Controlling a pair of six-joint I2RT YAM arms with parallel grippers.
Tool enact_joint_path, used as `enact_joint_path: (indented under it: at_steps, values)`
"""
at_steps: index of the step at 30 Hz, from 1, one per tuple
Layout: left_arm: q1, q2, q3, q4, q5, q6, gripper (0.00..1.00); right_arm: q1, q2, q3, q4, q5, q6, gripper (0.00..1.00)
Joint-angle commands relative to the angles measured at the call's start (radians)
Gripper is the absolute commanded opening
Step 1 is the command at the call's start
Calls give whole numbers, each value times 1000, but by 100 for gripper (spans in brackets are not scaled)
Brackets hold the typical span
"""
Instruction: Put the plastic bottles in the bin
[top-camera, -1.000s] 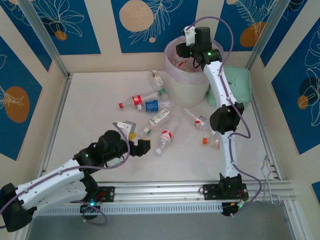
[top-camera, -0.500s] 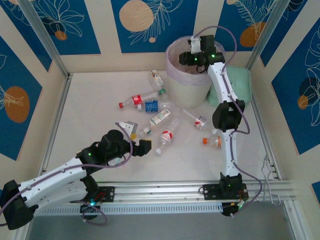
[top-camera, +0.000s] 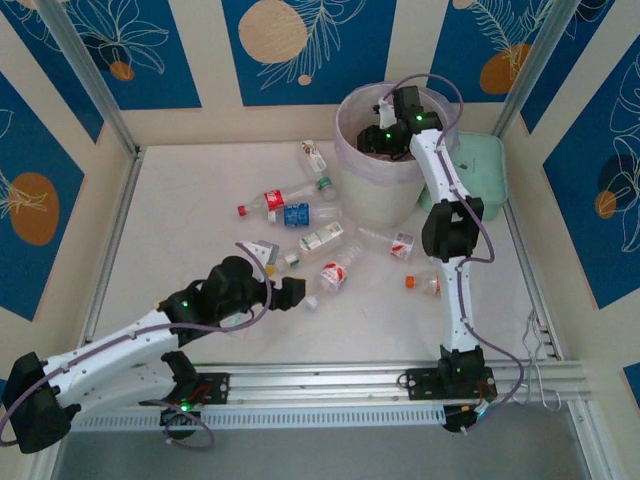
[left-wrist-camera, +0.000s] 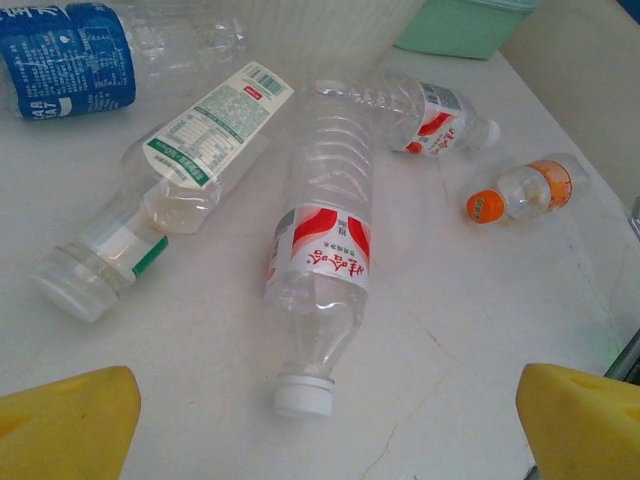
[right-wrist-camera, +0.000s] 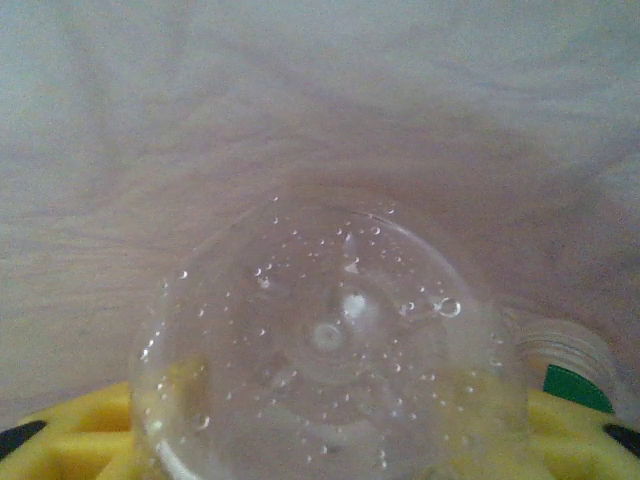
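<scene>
White table (top-camera: 180, 200): plastic bottles (top-camera: 300, 213) strewn mid-frame. Left gripper (top-camera: 292, 292) fingers spread wide, empty. Right gripper (top-camera: 385, 135) in bin (top-camera: 352, 175), upper right, w/ clear bottle (right-wrist-camera: 330, 350) at its fingers; gripped or released, can't tell.

A red-labelled bottle (left-wrist-camera: 320, 285) lies on the tabletop (left-wrist-camera: 480, 320), white cap toward the tool (left-wrist-camera: 325, 440), whose yellow fingers (left-wrist-camera: 65, 425) stand wide apart. Left of it lies a green-labelled bottle (left-wrist-camera: 170, 190); right, a small orange-capped bottle (left-wrist-camera: 522, 190).
</scene>
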Motion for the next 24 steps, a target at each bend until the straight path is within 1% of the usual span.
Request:
enact_joint_path:
  at_steps: [1, 3, 7, 13, 16, 19, 24]
  values:
    - [-4, -6, 41, -41, -30, 3, 97, -11, -82, 73, -107, 54, -31, 66]
    - [-4, -12, 43, -54, -36, -3, 97, -19, -122, 91, -116, 64, -43, 75]
    - [-4, -12, 42, -60, -42, -7, 98, -42, -227, 76, -125, 74, -57, 100]
    - [-5, 48, 74, -49, -41, 2, 98, -55, -378, 40, -153, 73, -56, 99]
    - [-5, 84, 94, -41, -27, 5, 98, -56, -475, -22, -184, 114, -24, 99]
    - [-4, 116, 108, -31, -21, 14, 98, -65, -633, -193, -163, 169, 28, 99]
    - [-2, 172, 128, -26, -12, 44, 99, -123, -994, -650, -14, 202, 153, 99]
